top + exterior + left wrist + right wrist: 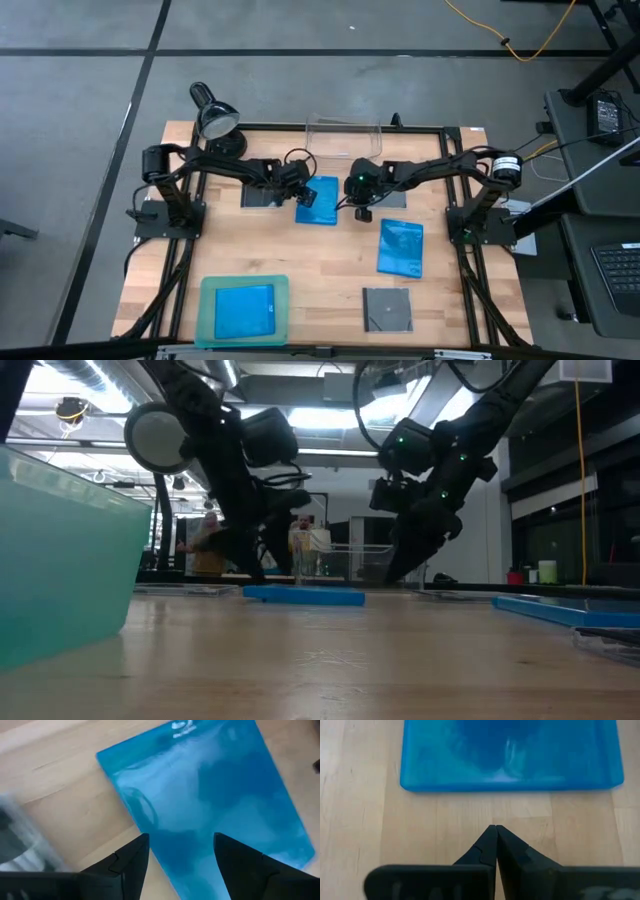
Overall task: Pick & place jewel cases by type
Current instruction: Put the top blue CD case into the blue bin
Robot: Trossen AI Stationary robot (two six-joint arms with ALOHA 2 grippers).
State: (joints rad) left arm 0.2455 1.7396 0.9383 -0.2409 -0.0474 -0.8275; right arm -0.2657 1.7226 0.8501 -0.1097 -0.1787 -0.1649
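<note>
A bright blue jewel case (318, 201) lies flat on the table's middle, far half; it also shows as a thin blue slab in the low view (304, 595). My left gripper (180, 847) is open and slants down over that case (210, 795), one finger above its face and one by its long edge. From the other side, my right gripper (495, 827) is shut, its tips over bare wood a little short of the case's edge (510, 784). A second blue case (401, 247) lies to the right. A third (244, 310) lies in the teal tray (208, 300).
Dark grey cases lie at the front right (387, 309), under the left arm (262, 196) and by the right arm (395, 197). A clear bin (343, 135) and a lamp (213, 115) stand at the far edge. People show in the room behind.
</note>
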